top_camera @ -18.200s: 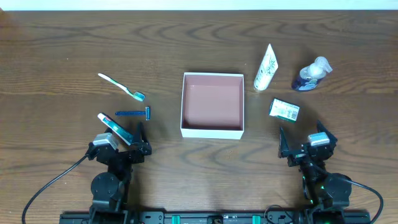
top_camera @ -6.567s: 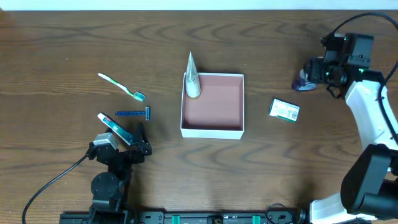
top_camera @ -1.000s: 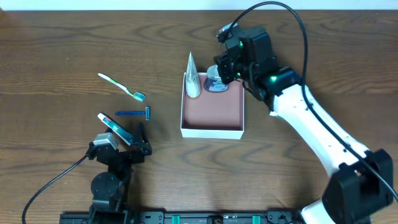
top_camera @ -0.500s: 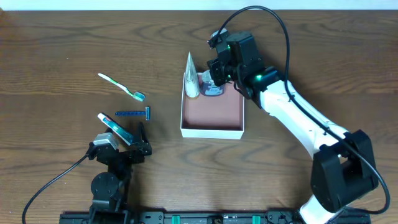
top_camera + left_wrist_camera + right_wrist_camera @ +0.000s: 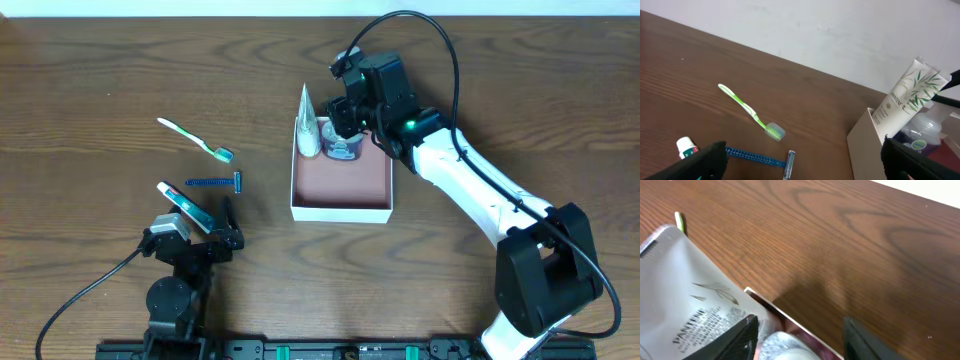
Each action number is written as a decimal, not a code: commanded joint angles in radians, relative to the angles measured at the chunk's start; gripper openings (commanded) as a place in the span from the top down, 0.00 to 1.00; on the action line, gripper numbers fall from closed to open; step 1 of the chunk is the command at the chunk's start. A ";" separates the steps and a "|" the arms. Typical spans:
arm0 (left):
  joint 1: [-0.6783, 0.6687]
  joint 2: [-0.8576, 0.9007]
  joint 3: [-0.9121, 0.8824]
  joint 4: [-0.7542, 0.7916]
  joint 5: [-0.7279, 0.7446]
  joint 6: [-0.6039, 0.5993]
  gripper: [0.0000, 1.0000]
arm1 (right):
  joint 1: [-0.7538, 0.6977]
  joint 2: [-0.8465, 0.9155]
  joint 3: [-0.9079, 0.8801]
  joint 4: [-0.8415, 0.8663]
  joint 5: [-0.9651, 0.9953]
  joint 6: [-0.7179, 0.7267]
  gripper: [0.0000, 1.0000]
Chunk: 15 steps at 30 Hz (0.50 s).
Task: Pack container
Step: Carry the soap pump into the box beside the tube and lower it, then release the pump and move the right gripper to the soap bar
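Overhead, container (image 5: 340,211): square shallow box with white walls and a pinkish-brown floor, midway between the left and right edges of the table (image 5: 100,80).
Overhead, tube (image 5: 310,125): white, upright in the container's far-left corner, crimped end up.
Overhead, bottle (image 5: 343,148): blue-tinted, inside the container by its far wall, just beside the tube.
Overhead, right gripper (image 5: 345,122): over the container's far wall, directly above the bottle.
Overhead, left gripper (image 5: 205,212): toward the near edge, left of the container and well apart from it.
Overhead, loose items: toothbrush (image 5: 195,139), razor (image 5: 215,183) and small tube (image 5: 182,203) lie on the table left of the container, the small tube just beside the left gripper.
Left wrist, left gripper: jaws spread wide – nothing between them.
Left wrist, beyond the fingers: toothbrush and razor on bare wood; the container's white wall at right, tube and bottle rising above it.
Right wrist, right gripper: jaws open, one finger on each side of the bottle's pale top – not gripping it.
Right wrist, surroundings: the tube's printed face at left, touching the container's far wall.
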 commanded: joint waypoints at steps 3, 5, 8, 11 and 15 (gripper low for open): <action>0.006 0.000 -0.021 -0.037 -0.011 0.018 0.02 | 0.010 -0.012 0.026 0.003 -0.004 0.003 0.43; 0.006 0.000 -0.021 -0.037 -0.011 0.018 0.02 | 0.010 -0.012 0.026 0.004 -0.004 0.003 0.43; 0.006 0.000 -0.021 -0.037 -0.011 0.018 0.02 | 0.007 -0.013 0.026 0.019 -0.003 0.000 0.43; 0.006 0.000 -0.021 -0.037 -0.011 0.018 0.02 | -0.005 -0.035 0.036 0.039 -0.004 0.001 0.41; 0.006 0.000 -0.021 -0.037 -0.011 0.018 0.02 | -0.026 -0.102 0.083 -0.003 -0.004 0.002 0.40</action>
